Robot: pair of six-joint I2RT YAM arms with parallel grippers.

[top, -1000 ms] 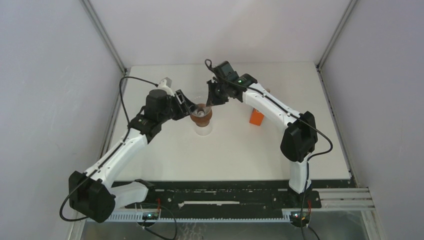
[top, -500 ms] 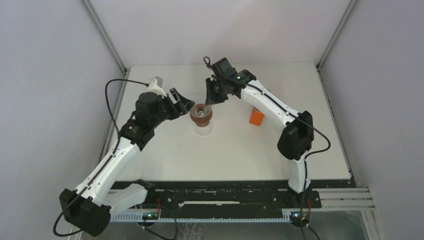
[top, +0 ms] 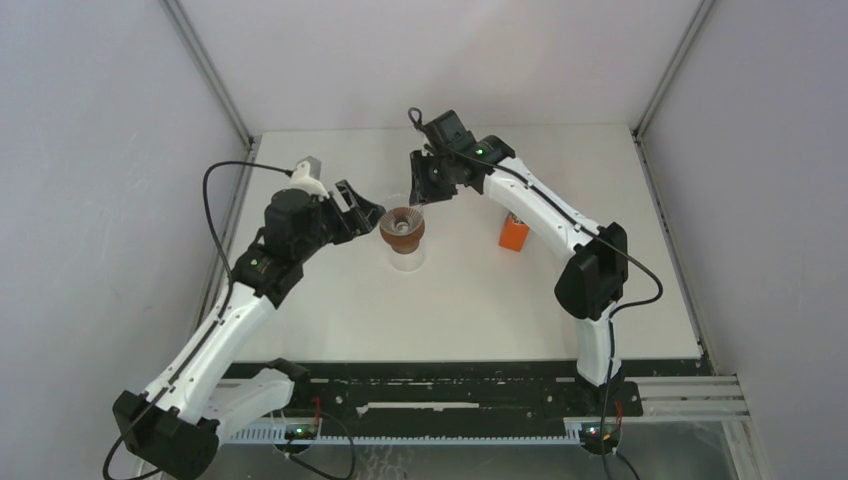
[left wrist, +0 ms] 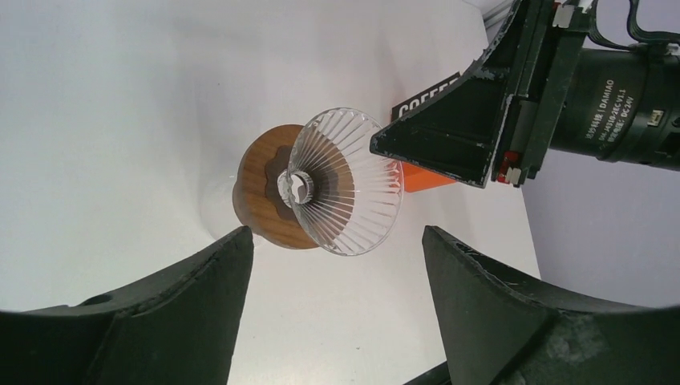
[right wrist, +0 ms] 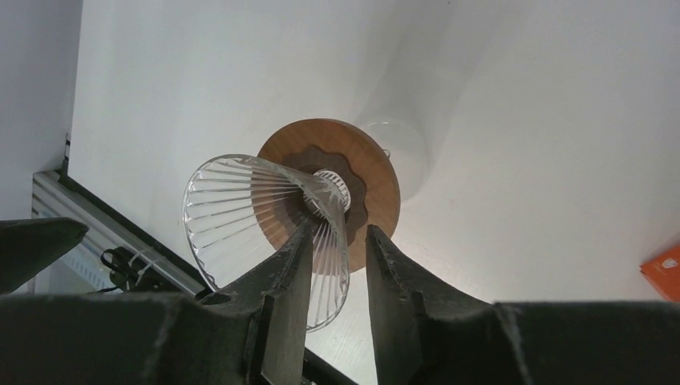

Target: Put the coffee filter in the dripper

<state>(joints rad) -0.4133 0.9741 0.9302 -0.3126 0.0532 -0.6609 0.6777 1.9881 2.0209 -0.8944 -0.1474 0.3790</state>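
Observation:
The dripper is a clear ribbed glass cone on a round brown wooden collar, standing on a glass cup at mid-table. No white coffee filter shows in any view. My right gripper is over the dripper's far rim. Its jaws are a narrow gap apart with the cone's wall between them, not pinched. One of its fingers shows in the left wrist view. My left gripper is wide open and empty, just left of the dripper.
A small orange box stands to the right of the dripper, under the right forearm; it also shows in the left wrist view and the right wrist view. White walls enclose the table on the left, back and right.
My left gripper has risen a little beside the dripper, and the left arm has swung outward. My right gripper has risen slightly at the dripper's rim.

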